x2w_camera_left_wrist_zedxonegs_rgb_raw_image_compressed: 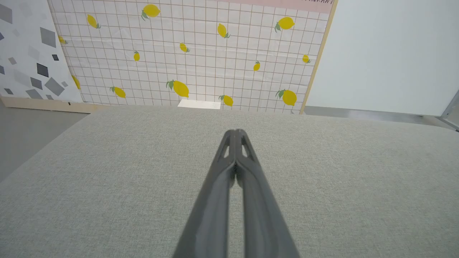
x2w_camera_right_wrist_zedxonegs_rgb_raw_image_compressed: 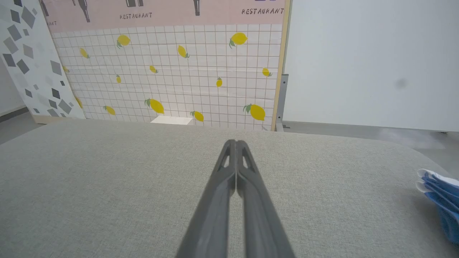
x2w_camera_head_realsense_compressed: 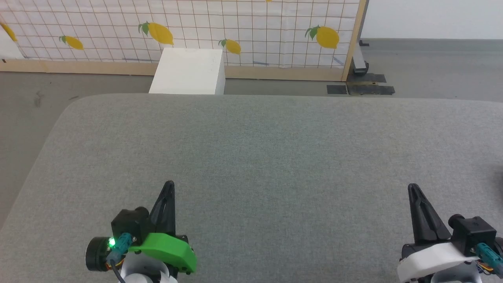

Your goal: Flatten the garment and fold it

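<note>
The garment [x2w_camera_right_wrist_zedxonegs_rgb_raw_image_compressed: 441,200] is bright blue cloth with white trim, lying at the right edge of the right wrist view on the grey fabric table [x2w_camera_head_realsense_compressed: 259,157]. Just a corner of it shows, well off to the right of my right gripper [x2w_camera_right_wrist_zedxonegs_rgb_raw_image_compressed: 236,141]. That gripper [x2w_camera_head_realsense_compressed: 412,188] sits at the lower right of the head view, shut and empty. My left gripper [x2w_camera_head_realsense_compressed: 169,184] sits at the lower left, fingers pressed together [x2w_camera_left_wrist_zedxonegs_rgb_raw_image_compressed: 235,132], holding nothing. Both hover well above the bare table surface.
A white box [x2w_camera_head_realsense_compressed: 188,71] stands on the floor beyond the table's far edge. Behind it a lemon-print tiled panel [x2w_camera_head_realsense_compressed: 196,27] with a wooden frame closes off the back. A plain white wall [x2w_camera_right_wrist_zedxonegs_rgb_raw_image_compressed: 373,61] stands to the right. The table's left corner is rounded.
</note>
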Available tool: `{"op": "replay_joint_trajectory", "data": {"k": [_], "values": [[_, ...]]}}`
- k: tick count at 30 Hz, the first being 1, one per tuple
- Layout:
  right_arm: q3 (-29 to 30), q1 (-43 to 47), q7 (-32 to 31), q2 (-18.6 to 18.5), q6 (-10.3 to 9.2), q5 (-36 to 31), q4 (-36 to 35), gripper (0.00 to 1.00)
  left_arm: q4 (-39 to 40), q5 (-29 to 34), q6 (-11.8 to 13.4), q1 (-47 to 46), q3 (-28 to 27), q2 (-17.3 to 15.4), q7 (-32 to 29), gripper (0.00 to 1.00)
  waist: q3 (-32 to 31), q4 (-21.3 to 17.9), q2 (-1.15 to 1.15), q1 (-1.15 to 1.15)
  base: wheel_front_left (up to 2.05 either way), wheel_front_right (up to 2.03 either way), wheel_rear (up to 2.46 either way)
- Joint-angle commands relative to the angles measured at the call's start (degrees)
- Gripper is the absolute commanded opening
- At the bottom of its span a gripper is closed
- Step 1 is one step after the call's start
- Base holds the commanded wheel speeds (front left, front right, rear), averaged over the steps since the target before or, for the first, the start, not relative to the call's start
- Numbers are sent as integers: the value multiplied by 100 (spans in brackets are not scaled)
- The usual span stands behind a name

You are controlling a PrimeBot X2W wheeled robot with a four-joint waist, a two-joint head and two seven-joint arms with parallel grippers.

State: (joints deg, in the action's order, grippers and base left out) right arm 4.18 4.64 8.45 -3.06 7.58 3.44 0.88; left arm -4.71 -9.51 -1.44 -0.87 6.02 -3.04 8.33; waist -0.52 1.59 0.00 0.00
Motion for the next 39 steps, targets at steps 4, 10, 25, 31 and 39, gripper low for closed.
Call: {"op": "replay_joint_trajectory", "data": {"k": [4,10,25,31,39], "values": [[-43,-139,-82,9,-4,-73,-37,0,65,108,46,41,-68,8,-66,0,3,-10,0,0,0,0,0],[-76,-168,-151,10,-5,-97,-42,0,102,183,55,45,-116,8,-135,0,8,-23,0,0,0,0,0],[-162,-242,-325,12,-6,-159,-53,0,194,376,77,56,-238,10,-310,0,19,-57,0,0,0,0,0],[-196,-272,-393,13,-6,-184,-58,0,231,452,86,60,-286,11,-379,0,23,-70,0,0,0,0,0],[-241,-311,-486,14,-7,-216,-64,0,280,553,98,65,-350,12,-472,0,29,-88,0,0,0,0,0]]}}
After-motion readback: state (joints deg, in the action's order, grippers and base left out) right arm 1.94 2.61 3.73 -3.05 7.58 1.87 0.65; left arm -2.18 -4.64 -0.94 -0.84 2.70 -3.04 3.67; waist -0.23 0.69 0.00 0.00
